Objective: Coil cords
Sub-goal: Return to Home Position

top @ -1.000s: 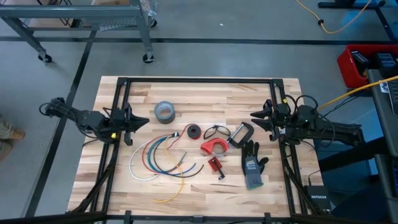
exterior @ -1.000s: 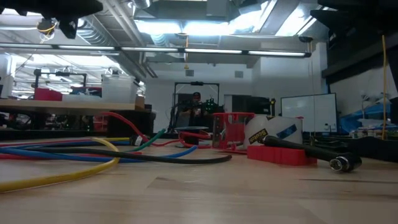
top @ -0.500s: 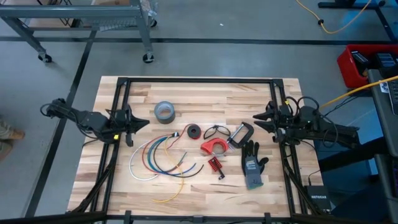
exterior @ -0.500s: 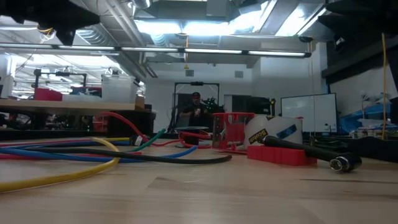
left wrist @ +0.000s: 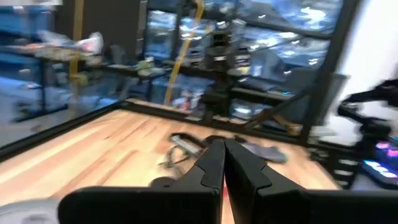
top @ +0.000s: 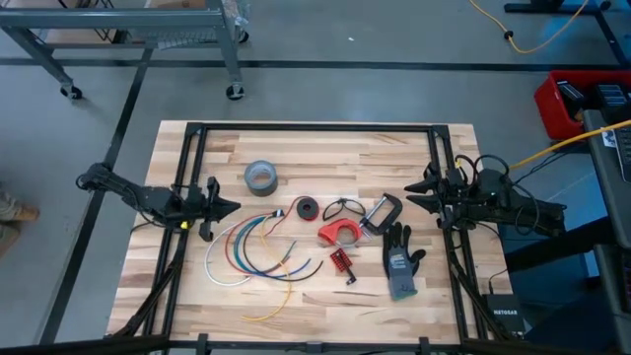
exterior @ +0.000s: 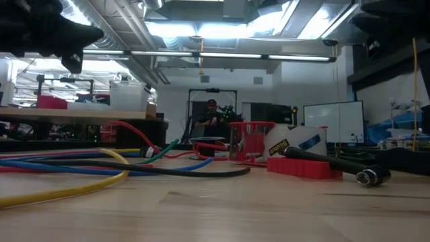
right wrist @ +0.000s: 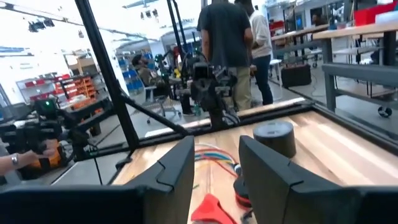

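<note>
Pale wood planks make up the desk [top: 325, 148], and from overhead a black frame runs round it. The left fingers [top: 229, 206] hang over the desk's left side and the right fingers [top: 412, 196] over its right side, both pointing inward and well apart. Between them, nearer the left arm, the cords [top: 258, 251] lie loose in a fan of curves: white, blue, red, green and yellow. Neither arm touches them. A grey tape roll [top: 260, 177] sits near them, a small black spool [top: 308, 208] lies just beside one end of the fan, and a grey glove [top: 399, 264] lies near the right arm.

From desk height the cords sweep in from the left, with the yellow cord [exterior: 67, 190] closest to the camera. A person [exterior: 211, 115] stands far back in the room.

Looking along the left wrist, the left fingers are pressed tight together with nothing between them.

Looking along the right wrist, the right fingers stand apart with a clear gap, holding nothing. The cords and the tape roll show past them, and two people [right wrist: 233, 43] stand beyond the desk.
</note>
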